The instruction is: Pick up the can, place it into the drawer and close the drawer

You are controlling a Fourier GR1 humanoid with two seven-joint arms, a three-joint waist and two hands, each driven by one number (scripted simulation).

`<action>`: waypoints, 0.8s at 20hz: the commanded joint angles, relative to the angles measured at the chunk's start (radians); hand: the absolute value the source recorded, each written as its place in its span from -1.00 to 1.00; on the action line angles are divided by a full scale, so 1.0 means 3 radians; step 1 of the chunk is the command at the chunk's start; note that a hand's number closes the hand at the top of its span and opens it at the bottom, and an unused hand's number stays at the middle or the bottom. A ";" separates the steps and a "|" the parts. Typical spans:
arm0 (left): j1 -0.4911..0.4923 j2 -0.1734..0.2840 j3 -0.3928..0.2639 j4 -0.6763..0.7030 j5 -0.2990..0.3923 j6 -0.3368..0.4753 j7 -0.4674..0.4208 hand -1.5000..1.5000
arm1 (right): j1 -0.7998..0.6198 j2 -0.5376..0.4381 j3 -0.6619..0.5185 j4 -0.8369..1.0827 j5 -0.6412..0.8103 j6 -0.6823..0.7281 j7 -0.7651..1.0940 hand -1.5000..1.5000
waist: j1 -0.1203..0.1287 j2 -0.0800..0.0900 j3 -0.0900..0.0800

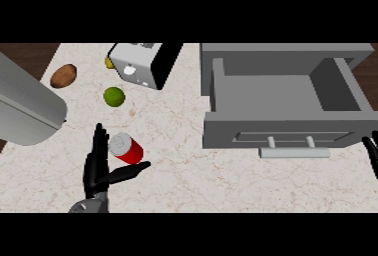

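Observation:
A red can (127, 149) with a silver top stands upright on the marble counter, left of centre. My left hand (97, 167) is open beside it, straight fingers along the can's left side and the thumb reaching in front of its base. The grey drawer (284, 131) stands pulled open at the right, its inside bare, with a bar handle (294, 152) on its front. Only the fingertips of my right hand (371, 152) show at the right edge, below the drawer's front corner.
A toaster (140, 64) stands at the back, a lime (114, 96) in front of it and a potato (63, 75) to its left. A large grey rounded appliance (26, 107) fills the left edge.

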State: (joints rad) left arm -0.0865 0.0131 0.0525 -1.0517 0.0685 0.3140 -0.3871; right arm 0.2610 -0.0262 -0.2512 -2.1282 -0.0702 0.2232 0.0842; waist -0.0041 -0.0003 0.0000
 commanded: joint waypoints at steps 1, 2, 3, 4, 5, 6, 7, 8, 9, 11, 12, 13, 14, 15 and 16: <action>-0.0151 0.0022 0.0052 0.0153 0.0016 -0.0020 -0.0004 -1.00 | -0.0198 0.0083 0.0290 0.0126 0.0318 -0.0226 0.0009 -1.00 | 0.0008 0.0001 0.0000; -0.0285 0.0058 0.0121 0.0279 0.0061 -0.0056 0.0012 -1.00 | 0.0005 0.0084 0.0149 -0.0128 0.0124 -0.0142 0.0060 -1.00 | -0.0002 0.0000 0.0000; -0.0404 0.0016 0.0097 0.0318 0.0024 0.0013 0.0035 -1.00 | -0.0082 -0.0043 -0.0077 0.0046 -0.0073 -0.0008 0.0052 -1.00 | -0.0003 0.0001 0.0000; -0.0393 0.0045 0.0202 0.0609 0.0045 -0.0040 -0.0325 -1.00 | 0.0145 0.0076 0.0089 -0.0148 0.0085 0.0007 0.0037 -1.00 | -0.0009 0.0002 -0.0001; -0.0395 0.0042 0.0142 0.0425 0.0065 -0.0067 -0.0101 -1.00 | 0.0038 0.0084 0.0155 0.0018 0.0142 -0.0134 -0.0069 -1.00 | -0.0001 0.0000 0.0000; -0.0303 -0.0040 0.0049 0.0472 0.0091 -0.0010 -0.0250 -1.00 | 0.0229 0.0085 0.0045 -0.0223 -0.0045 0.0009 0.0019 -1.00 | -0.0007 -0.0001 0.0000; -0.0286 -0.0041 -0.0040 0.0282 0.0020 0.0014 -0.0033 -1.00 | -0.0054 0.0000 0.0006 -0.0201 -0.0066 -0.0049 0.0249 -1.00 | 0.0002 -0.0001 0.0000; -0.0572 0.0081 0.0232 0.0661 0.0163 -0.0164 -0.0210 -1.00 | 0.0067 -0.0010 -0.0062 -0.0128 -0.0057 0.0024 0.0078 -1.00 | -0.0008 0.0002 -0.0001; -0.0437 0.0116 0.0135 0.0454 0.0103 -0.0173 -0.0065 -1.00 | 0.0061 0.0003 -0.0054 -0.0005 0.0008 0.0060 -0.0033 -1.00 | -0.0001 0.0000 0.0000; -0.0787 0.0041 0.0218 0.1003 0.0075 -0.0115 -0.0311 -1.00 | -0.0138 -0.0080 -0.0124 0.0007 -0.0137 0.0037 0.0113 -1.00 | -0.0012 0.0005 -0.0001; -0.0676 0.0023 0.0133 0.0715 0.0055 -0.0086 -0.0172 -1.00 | -0.0046 0.0035 -0.0035 0.0089 -0.0017 0.0050 -0.0088 -1.00 | -0.0003 0.0001 0.0000; -0.0704 -0.0040 0.0040 0.0645 0.0117 0.0008 -0.0085 -1.00 | 0.0260 0.0083 0.0251 -0.0332 0.0057 -0.0090 0.0064 -1.00 | -0.0012 -0.0001 -0.0001; -0.0833 -0.0033 0.0123 0.0749 0.0088 -0.0074 -0.0160 -1.00 | -0.0077 -0.0100 -0.0176 -0.0080 -0.0261 0.0031 0.0230 -1.00 | -0.0009 0.0002 -0.0001; -0.0708 0.0092 0.0131 0.0618 0.0101 -0.0163 -0.0104 1.00 | 0.0245 0.0031 -0.0085 -0.0172 -0.0196 0.0175 -0.0034 -1.00 | -0.0008 -0.0001 0.0000; -0.0987 -0.0040 0.0099 0.0930 0.0123 0.0008 -0.0205 1.00 | -0.0143 0.0072 0.0103 -0.0087 0.0046 -0.0099 0.0217 -1.00 | -0.0009 0.0005 -0.0001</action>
State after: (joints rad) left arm -0.3022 0.0165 0.0856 -0.8445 0.0958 0.2950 -0.4297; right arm 0.2693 -0.0204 -0.2508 -2.1610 -0.0900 0.2264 0.1118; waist -0.0064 0.0000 -0.0001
